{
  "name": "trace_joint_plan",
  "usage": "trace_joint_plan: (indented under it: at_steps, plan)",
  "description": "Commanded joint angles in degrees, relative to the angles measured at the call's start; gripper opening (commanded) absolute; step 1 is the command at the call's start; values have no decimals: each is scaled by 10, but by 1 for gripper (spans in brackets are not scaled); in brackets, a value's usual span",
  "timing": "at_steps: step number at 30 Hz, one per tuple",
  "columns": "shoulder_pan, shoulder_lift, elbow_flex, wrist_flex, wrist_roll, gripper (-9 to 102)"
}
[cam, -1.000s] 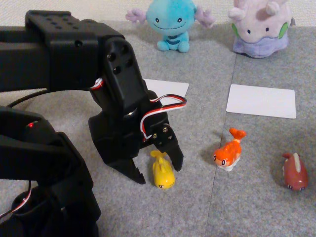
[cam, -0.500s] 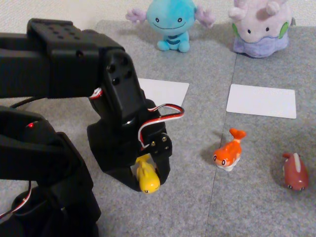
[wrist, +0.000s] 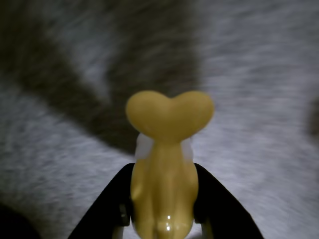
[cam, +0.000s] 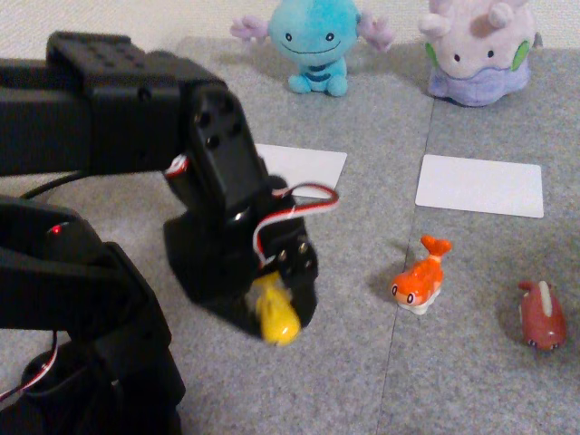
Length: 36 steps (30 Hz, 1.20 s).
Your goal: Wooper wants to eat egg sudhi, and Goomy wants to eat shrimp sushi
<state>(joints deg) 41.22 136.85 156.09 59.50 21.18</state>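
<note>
— Where's the egg sudhi (cam: 275,313)?
— Between the gripper (cam: 272,313) fingers — clamped on both flanks, tail (wrist: 169,113) poking out ahead of the tips.
— And the shrimp sushi (cam: 420,279)?
— Well off to its right, fixed view.

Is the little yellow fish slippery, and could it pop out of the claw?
Probably a bit slippery: the yellow fish looks glossy, with a shine spot in the wrist view. It seems hard and stiff, keeping its shape with its tail upright while the claw squeezes it. The fingers press on rounded sides, so it might twist or slide out if jolted.
</note>
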Motion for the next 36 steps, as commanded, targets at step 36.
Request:
trace_joint_plan:
  at_steps: [36]
  plan:
    - [-342,-609,-758,76,653,6]
